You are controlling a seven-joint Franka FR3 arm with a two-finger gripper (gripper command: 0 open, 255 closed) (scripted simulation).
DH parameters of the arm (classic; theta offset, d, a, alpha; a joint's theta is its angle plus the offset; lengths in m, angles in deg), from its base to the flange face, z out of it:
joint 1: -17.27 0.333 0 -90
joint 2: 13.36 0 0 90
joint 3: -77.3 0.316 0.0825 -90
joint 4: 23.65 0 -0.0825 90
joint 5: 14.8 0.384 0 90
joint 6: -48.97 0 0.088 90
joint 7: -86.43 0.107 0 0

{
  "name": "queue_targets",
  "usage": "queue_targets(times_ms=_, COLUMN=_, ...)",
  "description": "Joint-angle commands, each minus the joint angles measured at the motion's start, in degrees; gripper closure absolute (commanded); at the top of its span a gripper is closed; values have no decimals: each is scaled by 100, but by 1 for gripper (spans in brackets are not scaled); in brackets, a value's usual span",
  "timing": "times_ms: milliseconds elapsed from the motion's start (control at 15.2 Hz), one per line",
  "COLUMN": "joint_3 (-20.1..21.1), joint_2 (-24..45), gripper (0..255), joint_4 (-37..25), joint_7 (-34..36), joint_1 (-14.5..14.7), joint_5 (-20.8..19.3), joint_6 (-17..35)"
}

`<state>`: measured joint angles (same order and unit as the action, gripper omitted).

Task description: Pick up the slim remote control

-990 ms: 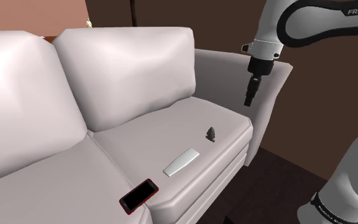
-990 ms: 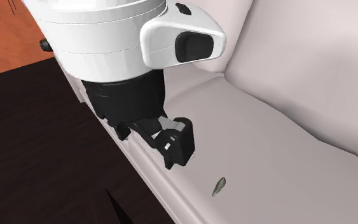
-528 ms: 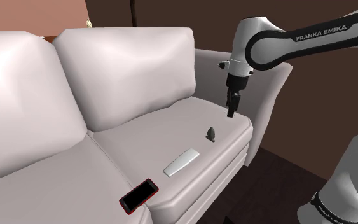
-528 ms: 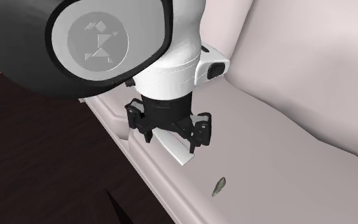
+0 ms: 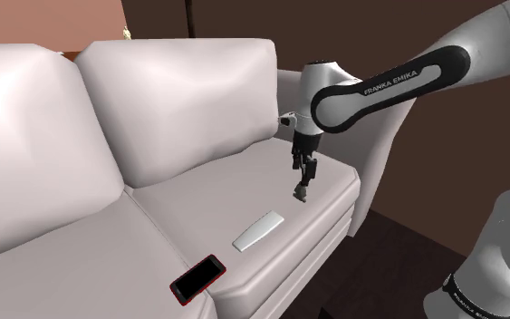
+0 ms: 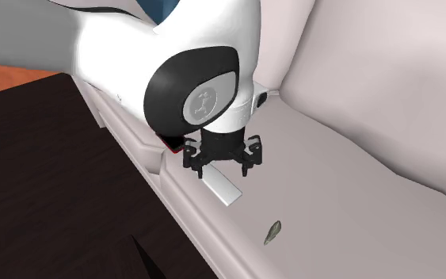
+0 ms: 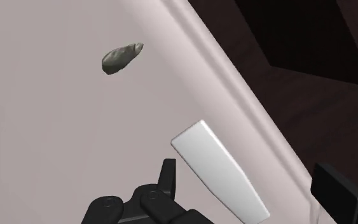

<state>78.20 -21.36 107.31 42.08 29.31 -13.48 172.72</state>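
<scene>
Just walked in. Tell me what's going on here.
A white robot arm is going for the slim white remote on the sofa seat. Its gripper hovers over the cushion with its fingers open, holding nothing. The remote lies untouched near the seat's front edge. A small grey lump lies close by, and a phone sits farther along that edge.

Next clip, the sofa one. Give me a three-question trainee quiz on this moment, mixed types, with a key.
1. True or false: the white remote stands upright.
2. Fill in: the phone has a ___ rim.
3. The gripper fingers are: A apart, B meeting, C clasping the remote.
Key: 1 false, it lies flat on the seat; 2 red; 3 A.
</scene>
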Motion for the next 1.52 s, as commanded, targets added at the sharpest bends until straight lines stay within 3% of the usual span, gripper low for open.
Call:
queue_targets(times_ms=0, joint_3=50, joint_2=375, gripper=0, joint_4=-88, joint_7=-350, joint_1=89, joint_5=-13, joint_6=275)
queue_targets(times_ms=924, joint_3=571, joint_2=2912, gripper=0, joint_4=-1168, joint_7=-2311, joint_1=551, joint_5=-528, joint_6=1599)
queue_targets(times_ms=1452, joint_3=526, joint_2=3404, gripper=0, joint_4=-1185, joint_7=-2272, joint_1=595, joint_5=-631, joint_6=2069)
